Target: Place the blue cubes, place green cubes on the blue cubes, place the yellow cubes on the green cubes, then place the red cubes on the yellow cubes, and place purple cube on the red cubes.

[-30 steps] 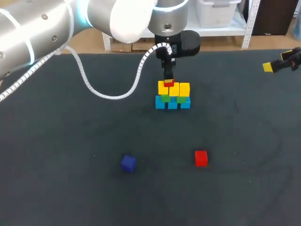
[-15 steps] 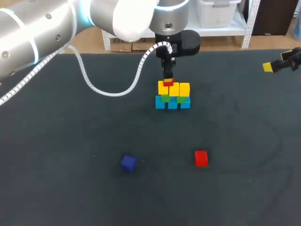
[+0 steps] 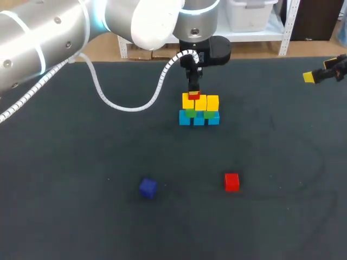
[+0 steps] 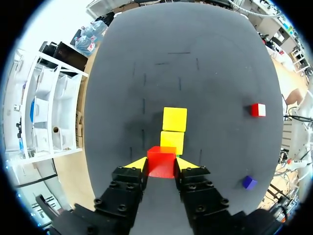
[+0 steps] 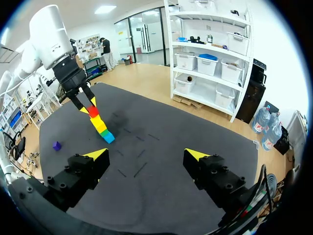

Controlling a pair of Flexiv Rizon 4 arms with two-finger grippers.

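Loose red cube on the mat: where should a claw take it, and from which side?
Grip the loose red cube by two opposite side faces, coming straight down from above. It sits flat on the mat, top face up, with nothing touching its sides; the purple cube lies well apart. The right claw is open and free.

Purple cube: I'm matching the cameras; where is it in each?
Head view: purple cube left of the loose red cube.
Left wrist view: purple cube beside the left gripper.
Right wrist view: purple cube ahead of the right gripper, beside the cube stack.
Shared landmark: the cube stack.
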